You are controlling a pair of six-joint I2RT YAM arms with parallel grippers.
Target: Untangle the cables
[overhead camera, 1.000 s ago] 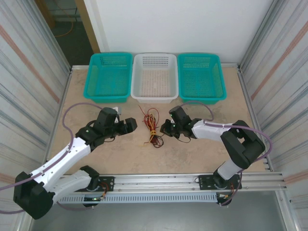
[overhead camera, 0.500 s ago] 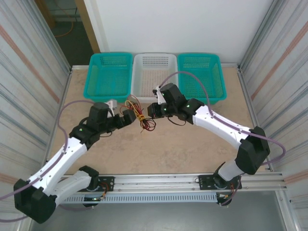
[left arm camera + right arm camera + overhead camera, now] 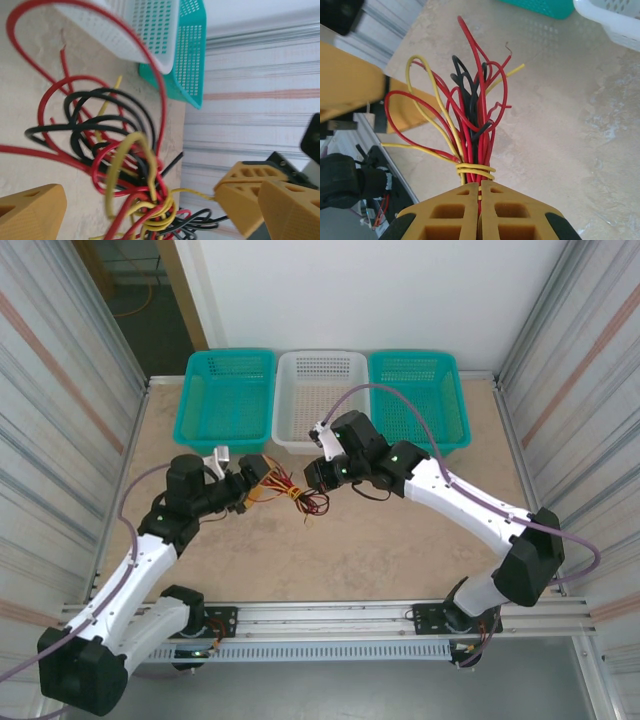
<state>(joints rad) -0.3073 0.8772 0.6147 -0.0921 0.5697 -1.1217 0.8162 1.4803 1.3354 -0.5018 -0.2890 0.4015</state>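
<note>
The cables (image 3: 296,491) are a bundle of thin red, black and yellow wires between the two grippers, in front of the white basket. My right gripper (image 3: 318,476) is shut on a yellow strand of the bundle (image 3: 472,115), just below where a yellow wire wraps twice around it (image 3: 476,171). My left gripper (image 3: 254,475) is open, and its fingers (image 3: 31,212) stand wide on either side of the tangled loops (image 3: 117,145). A yellow strand runs across to my right gripper. A tight yellow and red knot (image 3: 161,206) sits low between them.
Three baskets stand in a row at the back of the table: teal (image 3: 228,438), white (image 3: 322,443) and teal (image 3: 420,443). The white basket's wall (image 3: 145,30) is close behind the cables. Metal walls close in both sides, and a rail (image 3: 330,615) runs along the front.
The right gripper has carried the bundle from the table's middle back and to the left. The left gripper has swung toward it and opened fully around the loops.
</note>
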